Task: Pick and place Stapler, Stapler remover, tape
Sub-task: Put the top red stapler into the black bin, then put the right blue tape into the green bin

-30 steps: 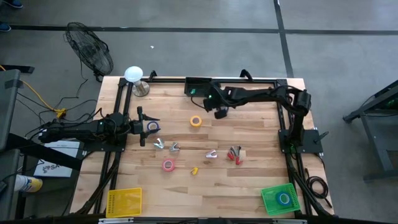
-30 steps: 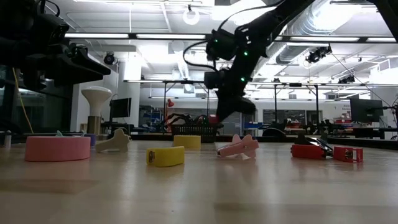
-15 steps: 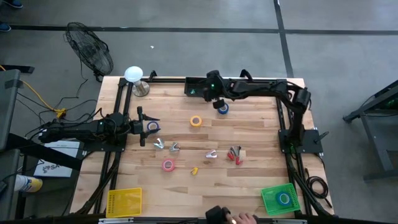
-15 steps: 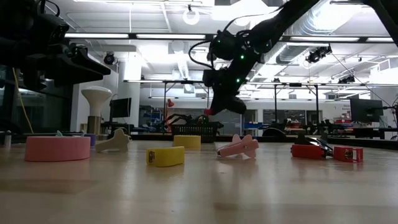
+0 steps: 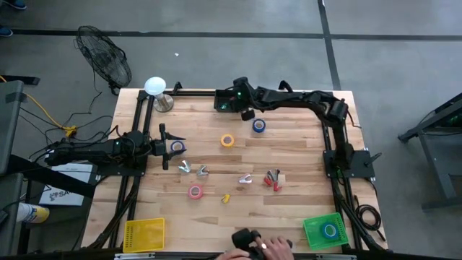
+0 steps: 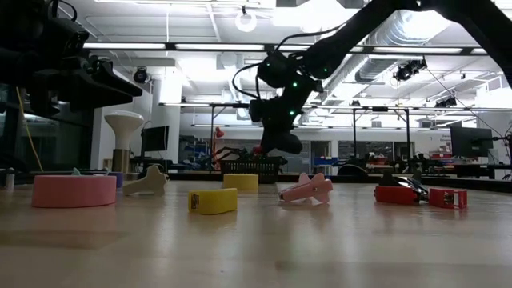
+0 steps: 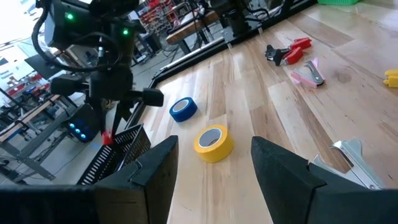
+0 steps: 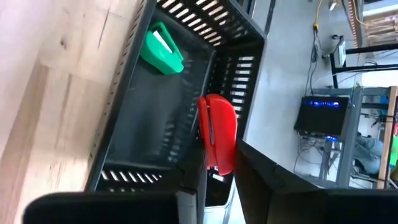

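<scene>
Across the pale wooden table [image 5: 289, 155] we have our right gripper [image 8: 211, 168] clamping a small red stapler [image 8: 217, 134] over the black slotted basket [image 8: 143, 118], left gripper [image 7: 208, 163] parted and idle, tape rolls [image 5: 227, 141] still scattered.

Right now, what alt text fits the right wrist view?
The right gripper holds a red stapler between its fingers over a black slotted basket at the wooden table's edge. A green item lies inside the basket.
</scene>
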You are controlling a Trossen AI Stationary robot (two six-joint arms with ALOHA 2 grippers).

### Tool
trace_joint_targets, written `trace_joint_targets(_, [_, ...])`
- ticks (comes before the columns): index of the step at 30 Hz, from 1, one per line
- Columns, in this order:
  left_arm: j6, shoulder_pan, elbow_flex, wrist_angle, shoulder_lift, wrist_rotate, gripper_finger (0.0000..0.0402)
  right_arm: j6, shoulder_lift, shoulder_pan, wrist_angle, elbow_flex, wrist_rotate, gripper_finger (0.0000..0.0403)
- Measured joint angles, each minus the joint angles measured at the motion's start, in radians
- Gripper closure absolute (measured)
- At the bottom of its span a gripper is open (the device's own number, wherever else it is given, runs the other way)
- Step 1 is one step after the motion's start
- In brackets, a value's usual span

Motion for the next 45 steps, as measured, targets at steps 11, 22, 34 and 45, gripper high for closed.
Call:
trace_joint_targets(11, [0.0, 0.0, 0.0, 0.0, 0.0, -0.001, 0.0204, 0.0, 0.028, -0.005, -0.022, 0.023, 0.029, 0.0325])
trace_joint_targets(22, [0.0, 0.0, 0.0, 0.0, 0.0, -0.002, 0.0204, 0.0, 0.028, -0.005, -0.034, 0.023, 0.04, 0.0304])
trace_joint_targets(34, [0.0, 0.0, 0.0, 0.0, 0.0, -0.002, 0.0204, 0.026, 0.017, 0.026, -0.036, 0.023, 0.229, 0.0293])
trace_joint_targets(45, [0.0, 0.0, 0.0, 0.0, 0.0, -0.002, 0.0204, 0.174, -0.057, 0.109, -0.245, 0.023, 0.25, 0.0293])
